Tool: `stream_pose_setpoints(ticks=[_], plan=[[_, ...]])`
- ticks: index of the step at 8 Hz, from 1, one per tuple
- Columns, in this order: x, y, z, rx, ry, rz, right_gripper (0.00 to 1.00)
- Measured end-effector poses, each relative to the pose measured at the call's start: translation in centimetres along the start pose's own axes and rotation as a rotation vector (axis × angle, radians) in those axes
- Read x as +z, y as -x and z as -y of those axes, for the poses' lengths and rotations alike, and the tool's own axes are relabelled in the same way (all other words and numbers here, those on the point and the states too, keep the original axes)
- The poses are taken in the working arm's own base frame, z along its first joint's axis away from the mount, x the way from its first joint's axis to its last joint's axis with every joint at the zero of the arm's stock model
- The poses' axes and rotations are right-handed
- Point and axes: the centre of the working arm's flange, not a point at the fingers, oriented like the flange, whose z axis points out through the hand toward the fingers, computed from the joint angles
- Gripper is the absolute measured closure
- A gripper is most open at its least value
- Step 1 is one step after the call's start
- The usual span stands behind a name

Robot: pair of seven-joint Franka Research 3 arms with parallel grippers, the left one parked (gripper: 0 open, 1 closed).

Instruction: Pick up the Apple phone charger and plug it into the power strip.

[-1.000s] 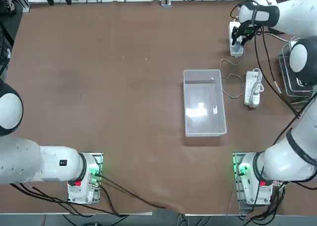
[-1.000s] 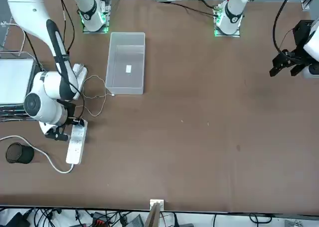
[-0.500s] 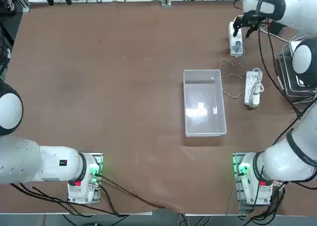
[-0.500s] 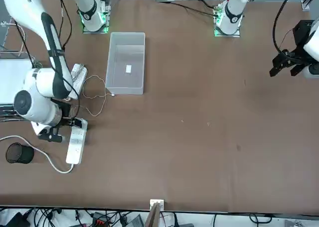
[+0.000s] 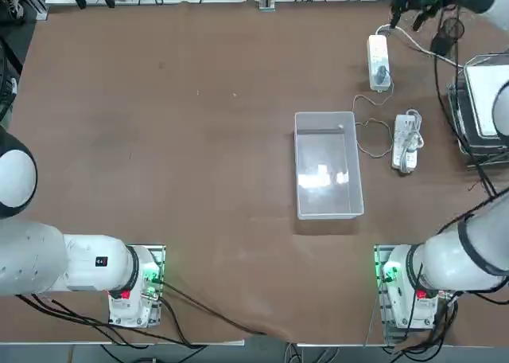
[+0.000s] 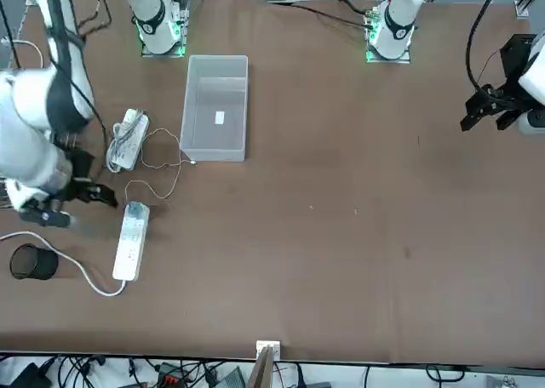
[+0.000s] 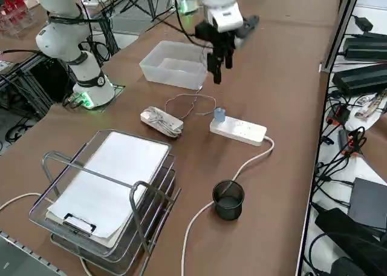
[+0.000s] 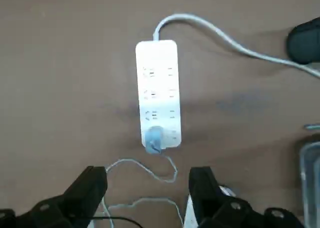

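Note:
The power strip (image 5: 378,60) lies flat at the far right of the table, its thick cord (image 7: 242,167) running off from one end. The Apple phone charger (image 7: 219,114) stands upright in the strip's end socket (image 8: 154,138), nearest the clear bin. Its thin pale cable (image 5: 366,126) loops across the table towards the bin. My right gripper (image 7: 216,63) hangs well above the strip, clear of it. In the wrist view its fingers (image 8: 90,188) stand wide apart with nothing between them, and the strip (image 8: 158,90) shows whole beneath them.
A white bar wound with its own cord (image 5: 406,142) lies beside the clear plastic bin (image 5: 326,165). A black cup (image 7: 228,198) stands near the strip's cord. A wire paper tray (image 7: 109,191) sits at the right edge of the table.
My right gripper has lifted off the strip and risen almost straight up. The charger stays seated in the end socket.

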Motion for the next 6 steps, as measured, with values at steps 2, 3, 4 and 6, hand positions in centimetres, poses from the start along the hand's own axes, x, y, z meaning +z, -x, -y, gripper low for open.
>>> stream_pose_setpoints(ticks=[2, 3, 4, 6], plan=[[-5.5, 2.0, -0.5, -0.026, -0.004, -0.017, 0.0], [-7.8, 3.2, -0.8, -0.056, -0.005, -0.012, 0.0], [-9.7, 4.3, -1.2, -0.073, -0.005, -0.009, 0.0], [-12.2, 5.8, -2.0, -0.08, -0.006, -0.01, 0.0]])
